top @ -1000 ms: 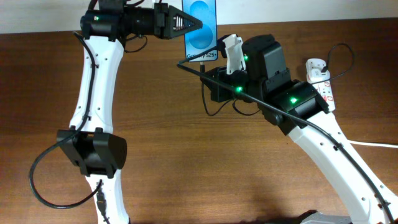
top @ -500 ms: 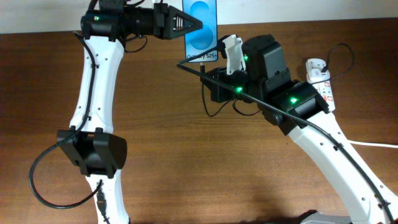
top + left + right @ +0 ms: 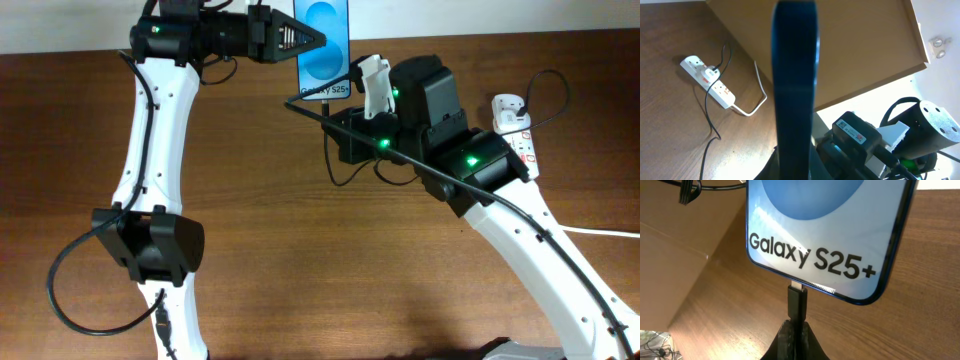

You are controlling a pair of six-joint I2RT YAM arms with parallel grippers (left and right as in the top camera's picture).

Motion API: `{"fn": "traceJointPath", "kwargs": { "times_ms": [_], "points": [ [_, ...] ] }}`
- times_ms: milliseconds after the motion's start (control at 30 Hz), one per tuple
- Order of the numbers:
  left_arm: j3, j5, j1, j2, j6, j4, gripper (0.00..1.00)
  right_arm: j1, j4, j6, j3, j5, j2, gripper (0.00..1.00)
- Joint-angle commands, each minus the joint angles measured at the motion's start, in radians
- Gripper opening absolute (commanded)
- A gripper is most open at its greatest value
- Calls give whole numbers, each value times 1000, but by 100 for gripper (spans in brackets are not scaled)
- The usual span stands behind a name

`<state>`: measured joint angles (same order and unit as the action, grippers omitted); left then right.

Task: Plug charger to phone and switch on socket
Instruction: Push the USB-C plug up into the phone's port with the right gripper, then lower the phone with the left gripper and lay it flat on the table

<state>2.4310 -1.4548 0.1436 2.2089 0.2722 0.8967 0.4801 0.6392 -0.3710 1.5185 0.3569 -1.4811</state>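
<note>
My left fingers (image 3: 290, 38) are clenched on the phone (image 3: 322, 40), which is raised near the far edge of the surface (image 3: 300, 250). My right fingers (image 3: 785, 340) pinch the charger (image 3: 797, 302) plug. Its tip is at the phone's bottom port, with a pale sliver showing. I'd push straight along the phone's length without twisting, keeping the left grip firm. The socket (image 3: 515, 125) lies far right, well apart.
</note>
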Motion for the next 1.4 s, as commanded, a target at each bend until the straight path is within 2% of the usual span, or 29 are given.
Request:
{"fn": "traceJointPath", "kwargs": {
  "times_ms": [0,1000,1033,1167,1200,1267,1367],
  "points": [
    [8,-26,-2,-10,-20,-2,0,-5,-14,-5,26,13,9,4],
    [8,-22,0,-10,-21,13,0,-37,-98,-36,47,13,9,4],
    [8,-21,0,-10,-21,13,0,-37,-98,-36,47,13,9,8],
    [8,42,-1,-10,-21,13,0,-36,-69,-39,47,17,9,46],
    [8,65,-2,-10,-20,13,0,-36,-51,-38,47,17,9,62],
    [8,101,-2,-10,-21,13,0,-37,-14,-38,47,17,9,80],
    [8,250,-2,-10,-23,104,0,-42,60,-39,47,13,9,99]
  ]
}}
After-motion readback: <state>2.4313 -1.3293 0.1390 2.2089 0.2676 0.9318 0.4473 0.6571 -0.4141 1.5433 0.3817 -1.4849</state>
